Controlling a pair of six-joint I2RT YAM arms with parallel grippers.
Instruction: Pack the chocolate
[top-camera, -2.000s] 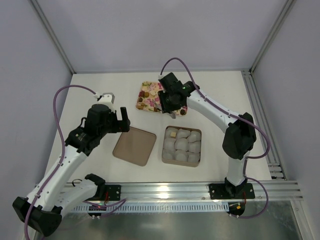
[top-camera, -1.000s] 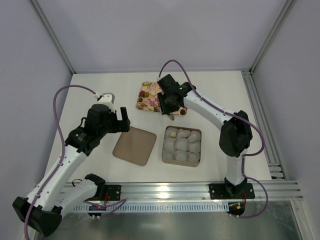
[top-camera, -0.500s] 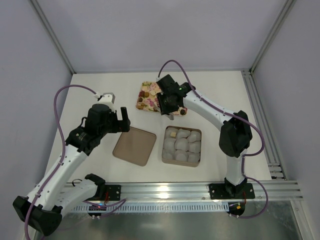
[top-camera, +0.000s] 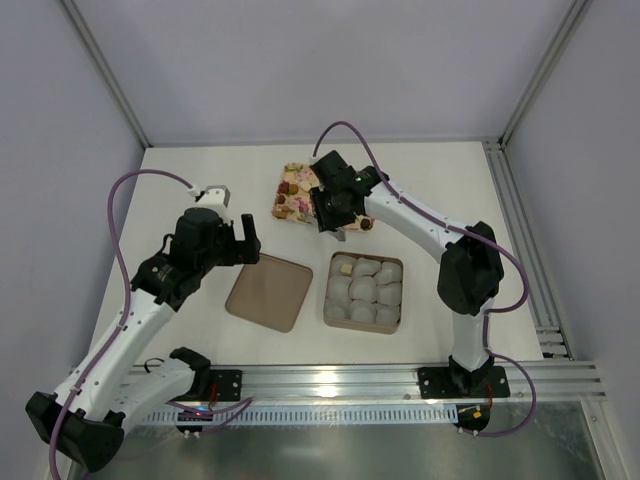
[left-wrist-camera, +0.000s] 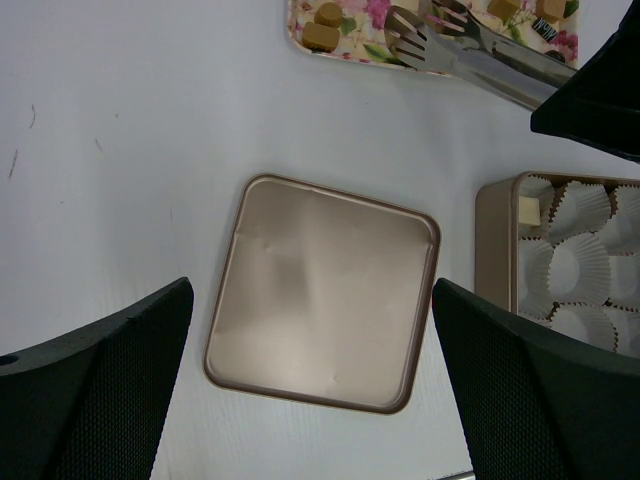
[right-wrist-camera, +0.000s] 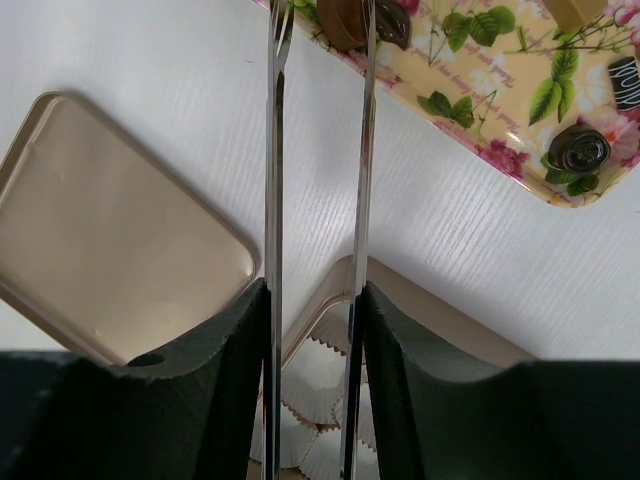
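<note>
While the chocolate (right-wrist-camera: 578, 148), dark brown and golden-tan bites, lay mostly on the floral tray (right-wrist-camera: 470, 70), one tan piece sat in the box (left-wrist-camera: 492, 250) | right gripper (right-wrist-camera: 315, 300) clamped on tongs (right-wrist-camera: 272, 150), tips flanking a dark piece | left gripper (left-wrist-camera: 310, 290) hovered wide open above the lid (left-wrist-camera: 300, 380).

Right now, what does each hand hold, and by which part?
The right hand clamps the tongs across both arms, back from the tips; the left hand holds nothing.
</note>
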